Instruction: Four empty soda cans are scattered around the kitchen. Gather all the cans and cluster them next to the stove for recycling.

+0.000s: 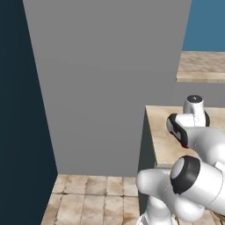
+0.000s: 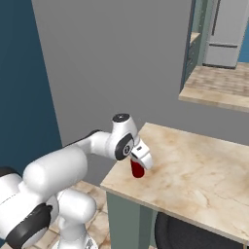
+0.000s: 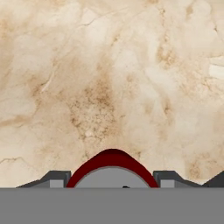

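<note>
I had the gripper (image 2: 139,164) pointing down over the near left corner of the beige marble counter (image 2: 194,170), partly closed and clamped around a red soda can (image 2: 137,169). From the right base camera the can hung from the white hand, its lower end at or just above the stone; I could not tell whether it touched. Through the hand camera I saw the can's (image 3: 112,168) silvery top and red rim sitting between the two dark fingertips (image 3: 56,178), one on each side, with bare veined marble (image 3: 109,87) spreading out beyond it. From the left base camera I saw the wrist over that counter (image 1: 160,136), but the fingers and all but a small red sliver of the can were hidden behind the arm. The can was close to the counter's left edge, near its front corner; to the right the slab ran wide and bare. Below that edge the grey-green cabinet side (image 2: 121,214) dropped to the brown tiled floor (image 1: 94,200). A plain grey wall (image 1: 105,83) stood behind, with a dark blue wall (image 1: 19,110) further left. Across a gap, a second marble counter (image 2: 219,90) lay beyond, with a steel fridge (image 2: 223,34) at the back.
</note>
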Robot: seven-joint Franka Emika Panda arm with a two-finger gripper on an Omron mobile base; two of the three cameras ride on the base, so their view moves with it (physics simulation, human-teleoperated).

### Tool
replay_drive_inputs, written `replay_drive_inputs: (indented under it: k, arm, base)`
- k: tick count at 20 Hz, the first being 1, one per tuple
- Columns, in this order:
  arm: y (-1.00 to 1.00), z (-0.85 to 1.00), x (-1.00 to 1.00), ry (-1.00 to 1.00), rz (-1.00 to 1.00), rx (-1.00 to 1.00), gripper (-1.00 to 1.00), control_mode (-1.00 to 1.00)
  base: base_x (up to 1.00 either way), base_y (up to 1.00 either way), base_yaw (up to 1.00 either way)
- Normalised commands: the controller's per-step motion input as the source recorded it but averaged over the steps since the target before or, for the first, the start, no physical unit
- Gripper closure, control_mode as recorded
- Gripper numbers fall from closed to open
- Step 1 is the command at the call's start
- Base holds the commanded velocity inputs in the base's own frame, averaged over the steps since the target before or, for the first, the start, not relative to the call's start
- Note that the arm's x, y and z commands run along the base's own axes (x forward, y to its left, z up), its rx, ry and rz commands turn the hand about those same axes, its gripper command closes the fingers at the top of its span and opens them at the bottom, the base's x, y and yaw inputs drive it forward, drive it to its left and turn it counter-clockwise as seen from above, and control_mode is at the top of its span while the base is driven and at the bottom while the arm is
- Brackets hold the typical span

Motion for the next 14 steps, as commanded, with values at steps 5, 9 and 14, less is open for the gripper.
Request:
replay_drive_inputs:
  k: [5,9,14]
  arm:
    - [0.00,0.11,-0.10,0.00,0.00,0.00,1.00,-1.00]
    - [0.00,0.00,0.00,0.00,0.00,0.00,1.00,-1.00]
    - [0.00,0.00,0.00,0.00,0.00,0.00,1.00,-1.00]
  base:
    - [0.00,0.00,0.00]
    - [0.00,0.00,0.00]
    - [0.00,0.00,0.00]
